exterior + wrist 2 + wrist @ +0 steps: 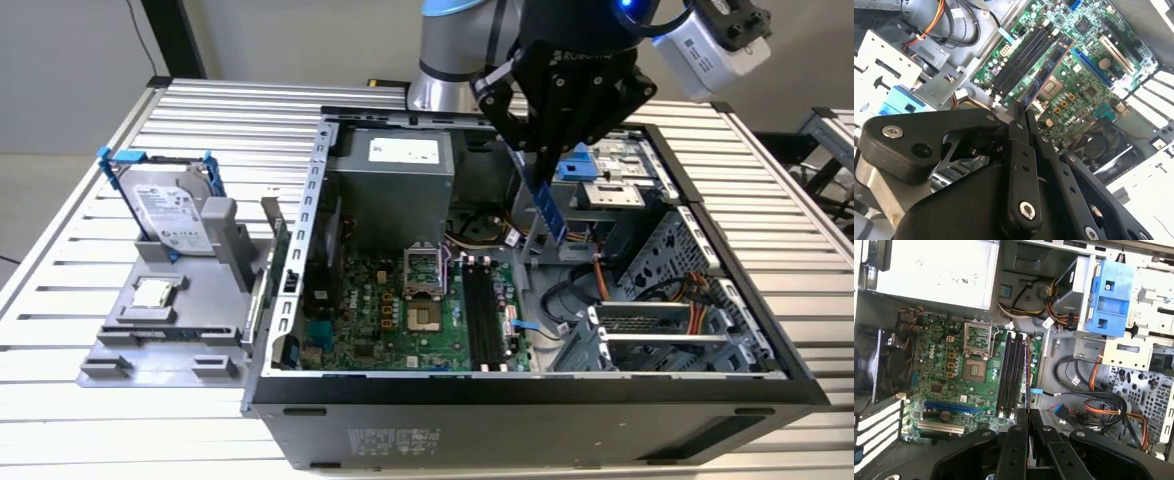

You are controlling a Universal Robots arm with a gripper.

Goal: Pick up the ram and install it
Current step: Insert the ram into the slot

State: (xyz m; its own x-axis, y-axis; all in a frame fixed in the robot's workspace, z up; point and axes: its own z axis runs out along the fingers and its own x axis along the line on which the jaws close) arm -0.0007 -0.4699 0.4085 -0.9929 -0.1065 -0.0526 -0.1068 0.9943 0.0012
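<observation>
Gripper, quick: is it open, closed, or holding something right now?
Gripper: closed, holding the ram.

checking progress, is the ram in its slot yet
Out: the claw holds the ram clear above the black slots.

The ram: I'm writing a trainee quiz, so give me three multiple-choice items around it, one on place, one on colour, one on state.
1. Where is the ram?
A. Seated in a motherboard slot
B. Above the open computer case
C. Lying on the table

2. What colour is the frame on the hard drive?
A. Blue
B. Red
C. Yellow

3. How is the pincer?
A. Open and empty
B. Shut on the ram
C. Shut on a cable

Key: 1 B, the exterior view shows it hanging over the case; 2 A, blue plastic rims the silver drive; 3 B, both wrist views show the stick clamped.
</observation>
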